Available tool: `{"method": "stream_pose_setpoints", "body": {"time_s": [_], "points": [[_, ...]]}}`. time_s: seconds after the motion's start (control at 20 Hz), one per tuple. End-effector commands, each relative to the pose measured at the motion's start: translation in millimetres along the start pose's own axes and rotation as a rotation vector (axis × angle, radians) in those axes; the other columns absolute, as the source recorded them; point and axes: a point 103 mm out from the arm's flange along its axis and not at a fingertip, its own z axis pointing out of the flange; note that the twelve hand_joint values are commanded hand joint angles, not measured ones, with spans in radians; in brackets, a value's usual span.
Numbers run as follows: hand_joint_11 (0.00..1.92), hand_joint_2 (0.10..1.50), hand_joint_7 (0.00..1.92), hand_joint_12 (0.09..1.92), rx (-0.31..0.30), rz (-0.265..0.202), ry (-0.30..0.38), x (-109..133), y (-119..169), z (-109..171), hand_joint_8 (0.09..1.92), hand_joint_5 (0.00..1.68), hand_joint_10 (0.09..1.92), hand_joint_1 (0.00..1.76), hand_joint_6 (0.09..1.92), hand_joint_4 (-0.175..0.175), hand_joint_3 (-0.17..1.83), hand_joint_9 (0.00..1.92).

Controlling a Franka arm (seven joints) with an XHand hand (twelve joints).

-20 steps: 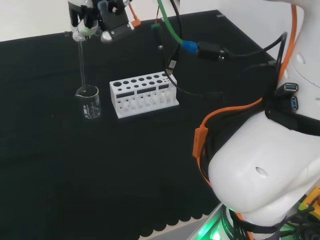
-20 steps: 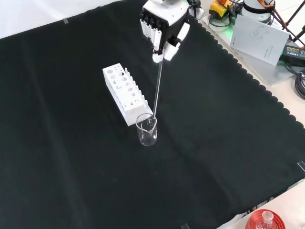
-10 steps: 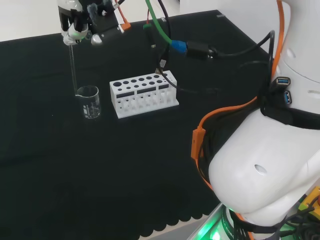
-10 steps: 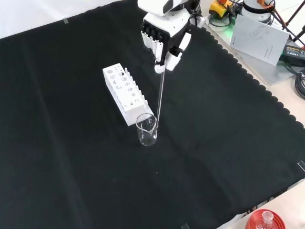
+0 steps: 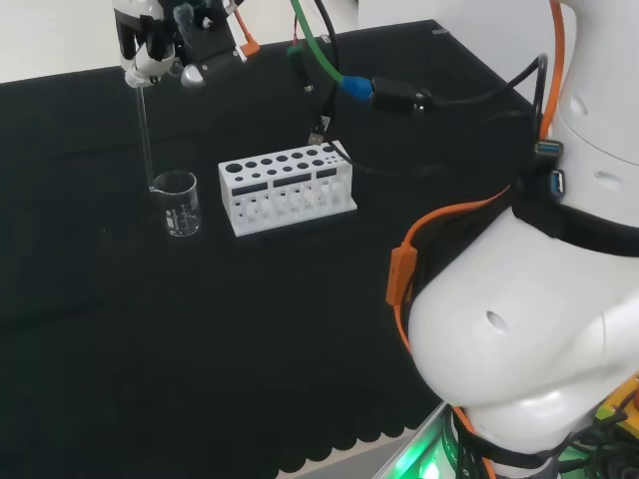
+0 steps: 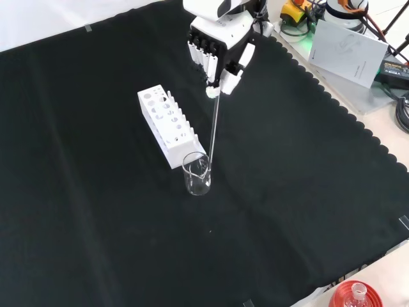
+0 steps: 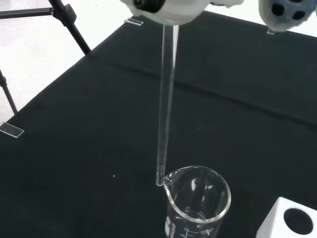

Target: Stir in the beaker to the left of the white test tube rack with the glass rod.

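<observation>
The rod [image 6: 213, 128] hangs straight down from the robot hand [image 6: 219, 54], whose fingers are curled round its top end, and its lower tip sits at rim height of the beaker [image 6: 197, 174] directly below. In the wrist view the tip [image 7: 159, 182] rests just outside the lip by the spout, not inside the glass, and the head view agrees, with the rod [image 5: 146, 135] ending at the beaker's [image 5: 179, 204] far-left edge. So the picking up and carrying look done, while the stirring itself is not under way: judging from this, the tip must shift a little sideways over the mouth and then go down into the beaker. I cannot tell whether the beaker holds liquid. The rack [image 6: 169, 124] stands just beside the beaker, below the robot hand and on the side away from the rod, so it does not block the path. The main risk I see is the tip catching the lip and tipping the light beaker. Otherwise the tabletop [image 6: 307, 192] around it is bare black cloth, and a red stand [image 6: 355, 295] sits far off at its edge.
</observation>
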Motion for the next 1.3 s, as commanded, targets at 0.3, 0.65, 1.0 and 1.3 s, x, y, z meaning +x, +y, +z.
{"method": "stream_pose_setpoints", "body": {"time_s": [0.3, 0.65, 1.0, 1.3], "points": [[1.65, 1.02, 1.62, 0.41, -0.002, 0.070, -0.018, -51.8, -2.6, -5.4, 0.09, 1.43, 0.28, 1.33, 0.09, -0.175, -0.17, 1.70], [1.65, 1.02, 1.63, 0.41, 0.008, 0.066, -0.012, -57.5, 0.1, -1.2, 0.09, 1.43, 0.28, 1.33, 0.09, -0.175, -0.17, 1.71], [1.65, 1.02, 1.63, 0.41, 0.013, 0.066, -0.021, -58.9, 4.0, 1.4, 0.09, 1.43, 0.28, 1.33, 0.09, -0.175, -0.17, 1.71], [1.65, 1.02, 1.63, 0.41, -0.001, 0.060, -0.028, -53.8, 9.1, -8.9, 0.09, 1.43, 0.28, 1.33, 0.09, -0.175, -0.17, 1.71]]}}
